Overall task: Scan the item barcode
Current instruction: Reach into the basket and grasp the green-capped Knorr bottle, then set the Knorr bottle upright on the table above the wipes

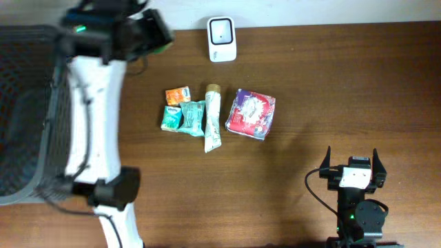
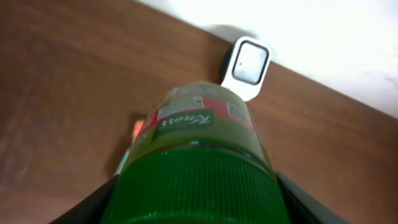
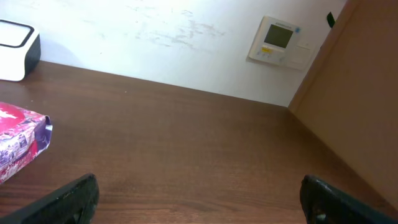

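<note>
My left gripper (image 1: 153,33) is clamped around a green-capped Knorr jar (image 2: 199,155), held up at the far left of the table (image 1: 324,83) with its label end aimed toward the white scanner (image 2: 247,67) at the far edge (the right gripper (image 1: 353,172) sits wide open and empty, near right). I judge this the presenting step. Next I'd carry the jar right and turn it until its barcode, which I can't find on the label, faces the scanner's window.
</note>
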`<control>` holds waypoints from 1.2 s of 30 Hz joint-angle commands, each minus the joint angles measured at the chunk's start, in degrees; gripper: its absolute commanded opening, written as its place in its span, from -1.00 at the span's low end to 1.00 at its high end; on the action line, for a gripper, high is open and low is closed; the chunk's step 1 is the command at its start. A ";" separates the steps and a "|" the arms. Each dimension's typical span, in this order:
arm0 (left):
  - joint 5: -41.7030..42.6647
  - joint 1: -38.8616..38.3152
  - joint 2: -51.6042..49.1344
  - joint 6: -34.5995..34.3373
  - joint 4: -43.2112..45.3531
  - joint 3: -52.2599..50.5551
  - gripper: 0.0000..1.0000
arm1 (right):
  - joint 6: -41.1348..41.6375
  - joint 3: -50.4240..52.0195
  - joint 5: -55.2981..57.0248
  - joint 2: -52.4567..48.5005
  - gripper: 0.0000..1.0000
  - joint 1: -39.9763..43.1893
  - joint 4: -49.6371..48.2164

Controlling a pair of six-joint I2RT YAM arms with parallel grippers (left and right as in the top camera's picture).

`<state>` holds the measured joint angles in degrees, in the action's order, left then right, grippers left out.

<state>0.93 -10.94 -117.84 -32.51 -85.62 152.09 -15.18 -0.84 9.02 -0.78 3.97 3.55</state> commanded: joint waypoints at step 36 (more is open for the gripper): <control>-2.21 -6.49 -8.72 15.52 -11.10 23.61 0.98 | -0.02 0.52 0.68 0.31 0.97 -0.13 0.11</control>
<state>-3.77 -17.45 -131.92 -21.56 -96.64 178.91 -15.25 -0.84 9.02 -0.80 3.97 3.55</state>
